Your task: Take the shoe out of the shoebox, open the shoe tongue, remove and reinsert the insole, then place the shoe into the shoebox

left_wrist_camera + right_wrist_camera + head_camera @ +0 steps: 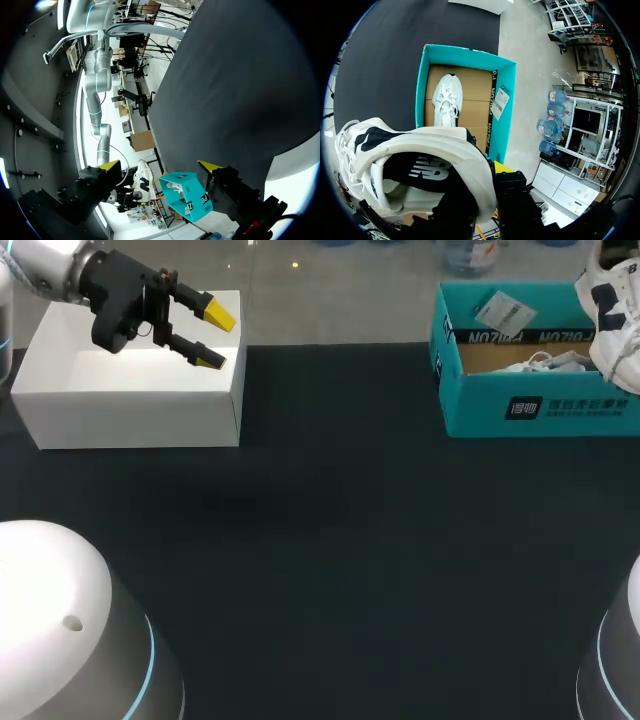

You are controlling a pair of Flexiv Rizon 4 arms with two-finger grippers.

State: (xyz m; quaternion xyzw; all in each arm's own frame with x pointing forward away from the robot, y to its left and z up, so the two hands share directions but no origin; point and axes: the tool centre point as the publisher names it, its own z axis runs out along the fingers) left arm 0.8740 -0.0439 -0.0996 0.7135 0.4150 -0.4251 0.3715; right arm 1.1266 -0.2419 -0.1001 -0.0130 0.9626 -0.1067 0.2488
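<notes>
- The dark, matte surface (330, 540) stretches out in front of the shoebox.
- A plain white box (130, 390), smooth and square-edged, sits well apart from the shoebox on the left arm's side.
- The teal cardboard shoebox (540, 405) stands open, with a brown floor inside.
- The shoe (612, 310), a white sneaker with navy panels and loose laces, hangs just above the shoebox's right end. Its long axis seems to run crosswise to the shoebox's length.
- The right fingers (499, 166) clamp the shoe near its padded collar, though the shoe hides most of them. This arm already holds the shoe; I judge the next move is setting it down in front of the shoebox.
- The left fingers (222, 313) are spread wide and empty, far from the shoebox over the white box.
- A second shoe (446, 100) lies lengthwise in the shoebox.
- A paper tag (500, 102) rests on the shoebox's wall.
</notes>
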